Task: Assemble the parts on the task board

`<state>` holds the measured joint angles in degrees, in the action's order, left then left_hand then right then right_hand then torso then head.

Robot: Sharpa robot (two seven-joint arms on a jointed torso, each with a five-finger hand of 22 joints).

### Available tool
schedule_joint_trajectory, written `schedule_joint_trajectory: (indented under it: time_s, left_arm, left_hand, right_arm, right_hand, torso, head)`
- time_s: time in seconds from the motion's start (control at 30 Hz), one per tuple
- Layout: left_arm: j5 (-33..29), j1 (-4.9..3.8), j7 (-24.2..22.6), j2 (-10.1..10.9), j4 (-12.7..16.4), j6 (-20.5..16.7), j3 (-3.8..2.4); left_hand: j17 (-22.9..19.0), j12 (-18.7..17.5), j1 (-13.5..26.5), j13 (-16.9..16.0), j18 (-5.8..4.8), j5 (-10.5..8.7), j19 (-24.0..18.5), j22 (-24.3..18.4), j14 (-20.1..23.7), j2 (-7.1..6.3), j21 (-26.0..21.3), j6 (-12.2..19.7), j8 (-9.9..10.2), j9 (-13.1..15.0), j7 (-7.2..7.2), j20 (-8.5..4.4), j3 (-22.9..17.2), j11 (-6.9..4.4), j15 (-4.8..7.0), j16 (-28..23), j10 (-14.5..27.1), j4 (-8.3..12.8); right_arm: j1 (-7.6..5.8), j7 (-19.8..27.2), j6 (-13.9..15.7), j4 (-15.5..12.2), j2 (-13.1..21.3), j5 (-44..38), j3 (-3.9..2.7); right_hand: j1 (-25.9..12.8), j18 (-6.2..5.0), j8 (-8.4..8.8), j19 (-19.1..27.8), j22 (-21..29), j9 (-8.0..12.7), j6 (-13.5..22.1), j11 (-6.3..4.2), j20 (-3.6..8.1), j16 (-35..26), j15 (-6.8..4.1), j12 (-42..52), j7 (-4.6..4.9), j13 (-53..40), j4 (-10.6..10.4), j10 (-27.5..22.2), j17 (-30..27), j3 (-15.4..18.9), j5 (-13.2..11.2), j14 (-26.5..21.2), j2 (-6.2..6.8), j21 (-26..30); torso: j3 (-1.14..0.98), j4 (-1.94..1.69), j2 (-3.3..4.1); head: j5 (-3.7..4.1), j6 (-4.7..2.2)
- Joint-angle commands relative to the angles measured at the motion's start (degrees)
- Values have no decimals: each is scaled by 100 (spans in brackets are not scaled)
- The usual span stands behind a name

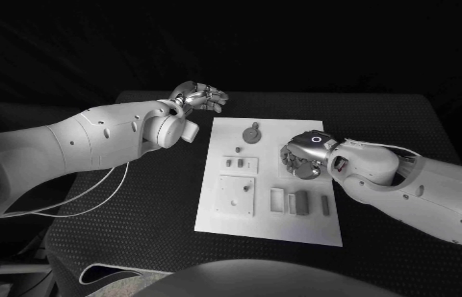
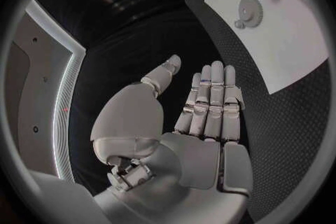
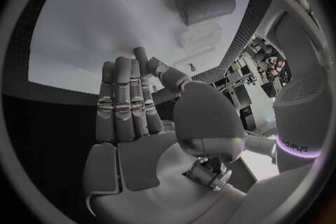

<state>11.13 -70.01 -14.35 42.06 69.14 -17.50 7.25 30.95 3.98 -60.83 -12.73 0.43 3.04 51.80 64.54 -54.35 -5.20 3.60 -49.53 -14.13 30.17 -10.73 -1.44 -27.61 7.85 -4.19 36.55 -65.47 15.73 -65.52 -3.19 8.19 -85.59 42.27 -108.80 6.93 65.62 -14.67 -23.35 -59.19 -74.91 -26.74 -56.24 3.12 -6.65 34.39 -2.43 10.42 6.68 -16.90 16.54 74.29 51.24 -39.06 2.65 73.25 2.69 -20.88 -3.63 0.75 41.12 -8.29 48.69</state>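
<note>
While the white board (image 1: 274,183) lies mid-table in the head view, the left hand (image 1: 197,98) hangs off its eleven o'clock corner and the right hand (image 1: 306,155) hovers over its three o'clock side, near a round grey gear (image 1: 252,133). Left wrist view: fingers (image 2: 210,101) straight, holding nothing. Right wrist view: fingers (image 3: 122,103) bent, holding a small grey peg, above a grey cylinder (image 3: 204,4).

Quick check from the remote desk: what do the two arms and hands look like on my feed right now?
Both arms are smooth white shells with rounded joints. The left hand and right hand are silver metal with segmented fingers. A thin white cable loops under the left arm. The right wrist carries a small glowing ring and a dark panel.
</note>
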Motion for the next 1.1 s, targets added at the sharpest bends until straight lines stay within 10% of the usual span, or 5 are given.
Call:
schedule_joint_trajectory:
  time_s: [0.03, 0.57, 1.1]
  left_arm:
    - [-31, -8, -58, -12, 2, 60, -6]
    - [-31, -8, -52, -6, -5, 59, -6]
    - [-32, -9, -33, -41, -6, 68, -6]
  left_hand:
    - [6, 7, 63, -7, -36, -10, 15, -9, -50, 10, 26, 21, -38, -7, 19, -1, 34, -11, 0, -34, -5, 9]
    - [16, 5, 67, -7, -37, -10, 16, -14, -54, 20, 26, 24, -39, -10, 18, -2, 33, -11, 0, -42, -4, 4]
    - [25, 2, 73, -6, -37, -10, 15, -19, -55, 21, 26, 29, -39, -13, 17, -2, 35, -9, 0, -52, 0, 0]
  right_arm:
    - [10, 5, 206, -115, 21, -123, 0]
    - [-68, 20, 399, -672, 171, 72, -324]
    - [19, 397, 493, -724, -477, 620, -267]
  right_hand:
    - [99, -33, -38, -53, -138, -73, -51, -3, 15, 43, -22, 32, -5, -6, -2, 41, 28, -41, 23, 26, -72, -31]
    - [138, -33, -59, -112, -137, -114, -99, -27, 46, 117, -49, 43, -26, -67, -3, 89, 76, -59, 23, 44, -59, -86]
    - [133, -33, -47, -101, -132, -125, -82, -22, 46, 124, -47, 23, -22, -83, -3, 71, 82, -69, 23, 23, -80, -90]
  torso:
    - [2, -2, 0]
    - [13, -4, 1]
    - [4, 1, 0]
  head:
    - [-7, 6]
    - [-73, 15]
    - [-231, 81]
